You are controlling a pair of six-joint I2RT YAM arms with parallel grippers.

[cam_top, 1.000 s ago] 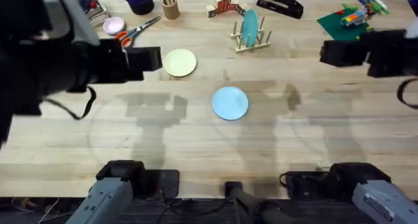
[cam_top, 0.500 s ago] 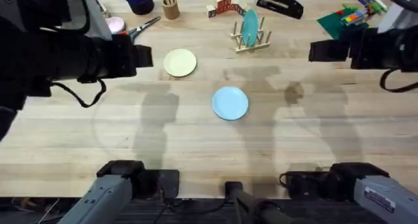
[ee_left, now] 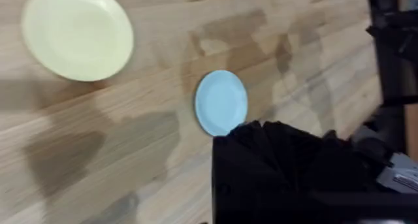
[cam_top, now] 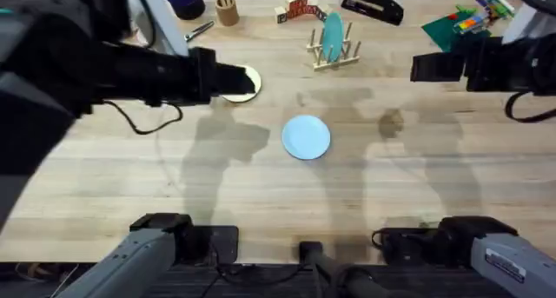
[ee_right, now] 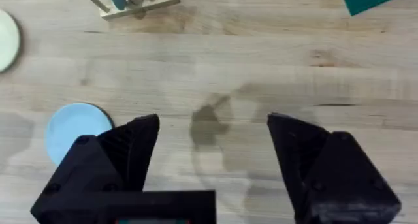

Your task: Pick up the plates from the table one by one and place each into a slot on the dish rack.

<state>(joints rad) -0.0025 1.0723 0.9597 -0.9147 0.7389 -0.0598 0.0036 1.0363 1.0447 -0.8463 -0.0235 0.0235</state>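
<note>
A light blue plate (cam_top: 306, 137) lies flat at the middle of the table (cam_top: 261, 202); it also shows in the left wrist view (ee_left: 221, 102) and the right wrist view (ee_right: 75, 129). A pale yellow plate (cam_top: 246, 83) lies farther back and left, half covered by my left gripper (cam_top: 234, 79), which hovers above it. The left wrist view shows that yellow plate (ee_left: 77, 33) whole. The dish rack (cam_top: 335, 56) stands at the back centre with a darker teal plate (cam_top: 332, 36) upright in a slot. My right gripper (cam_top: 419, 68) hangs open over bare wood at the right (ee_right: 212, 152).
Along the back edge lie scissors (cam_top: 198, 30), a cup of sticks (cam_top: 228, 11), small toy blocks (cam_top: 297, 4), a black stapler (cam_top: 372, 7) and a green brick plate (cam_top: 460, 27). Both arm bases sit at the near edge.
My left arm has swung to the right and now covers part of the yellow plate. The right arm shifted slightly left a second ago and has held still since.
</note>
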